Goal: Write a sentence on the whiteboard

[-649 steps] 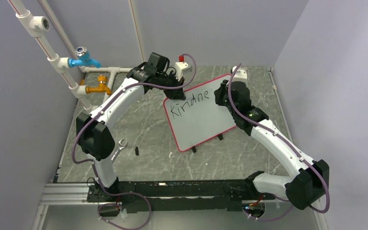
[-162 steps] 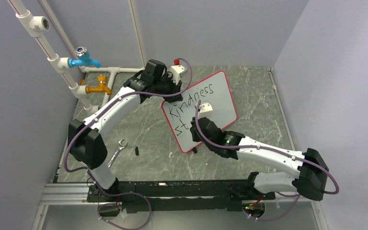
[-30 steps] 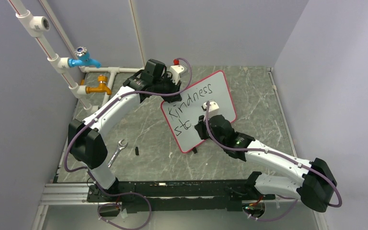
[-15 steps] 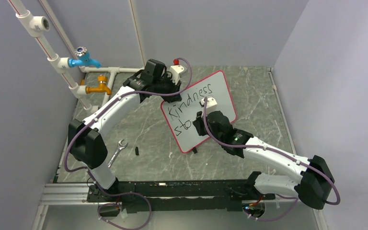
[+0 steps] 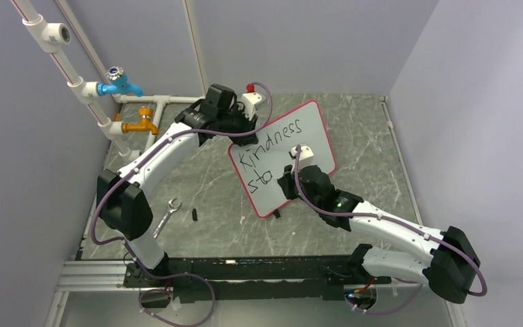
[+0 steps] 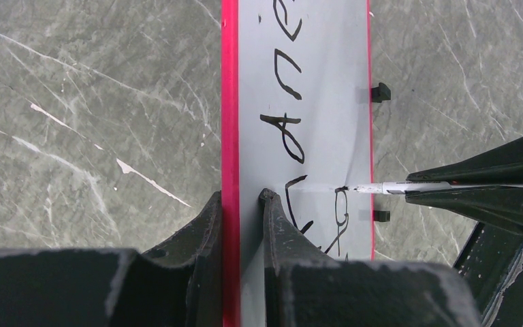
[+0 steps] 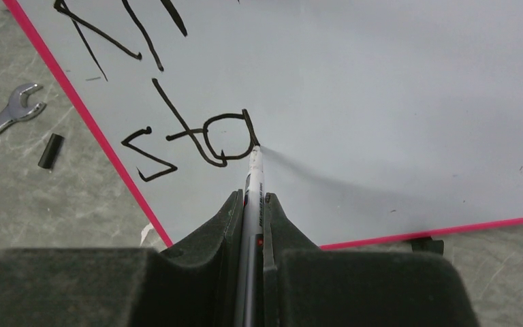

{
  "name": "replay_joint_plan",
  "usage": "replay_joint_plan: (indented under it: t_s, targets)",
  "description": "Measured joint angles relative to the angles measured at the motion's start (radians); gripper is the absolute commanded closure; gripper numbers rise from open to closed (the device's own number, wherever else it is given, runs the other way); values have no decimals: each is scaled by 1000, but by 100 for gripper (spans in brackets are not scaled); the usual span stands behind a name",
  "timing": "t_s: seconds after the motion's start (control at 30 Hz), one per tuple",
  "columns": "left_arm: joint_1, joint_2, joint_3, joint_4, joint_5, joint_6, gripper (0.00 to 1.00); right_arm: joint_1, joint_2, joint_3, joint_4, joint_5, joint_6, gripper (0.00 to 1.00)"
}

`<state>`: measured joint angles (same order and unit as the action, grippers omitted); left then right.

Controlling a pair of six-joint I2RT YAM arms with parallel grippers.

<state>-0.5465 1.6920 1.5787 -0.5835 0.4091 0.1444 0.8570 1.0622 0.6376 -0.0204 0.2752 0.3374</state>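
Observation:
The whiteboard [image 5: 313, 122], white with a red rim, stands tilted on the stone table. It reads "Kindness" and below it "sta" [image 5: 260, 178] in black marker. My left gripper [image 6: 242, 201] is shut on the board's upper left edge [image 6: 229, 102], one finger on each face. My right gripper [image 7: 250, 197] is shut on a white marker [image 7: 252, 178]. The marker's tip touches the board at the right side of the "a" [image 7: 225, 139]. In the top view the right wrist [image 5: 306, 180] covers the board's lower middle.
A wrench [image 5: 167, 212] and a small black cap [image 5: 195, 214] lie on the table left of the board. Pipes with a blue tap [image 5: 119, 83] and a yellow tap [image 5: 139, 125] stand at the back left. Black feet [image 6: 379, 92] hold up the board's lower edge.
Over 21 seconds the writing grew from "Kindne" to "Kindness sta". In the last second the right gripper closed the "a" and shifted slightly right along the second line. The left arm has moved slightly over the 21 seconds.

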Motion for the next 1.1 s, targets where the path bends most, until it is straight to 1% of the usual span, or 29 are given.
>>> replay_joint_plan:
  t_s: [0.2, 0.33, 0.53, 0.7, 1.1]
  targets:
    - [0, 0, 2, 0, 1, 0, 100, 0, -10, -11, -11, 8, 6, 100]
    - [0, 0, 3, -1, 2, 0, 100, 0, -12, -8, -47, 45, 0, 100]
    - [-1, 0, 4, -2, 3, 0, 100, -9, -13, 29, -84, 65, -32, 100]
    - [-1, 0, 4, -2, 3, 0, 100, -11, -11, 59, -75, 61, -47, 100]
    - [0, 0, 4, -4, 2, 0, 100, -29, 49, 95, -39, 39, -53, 100]
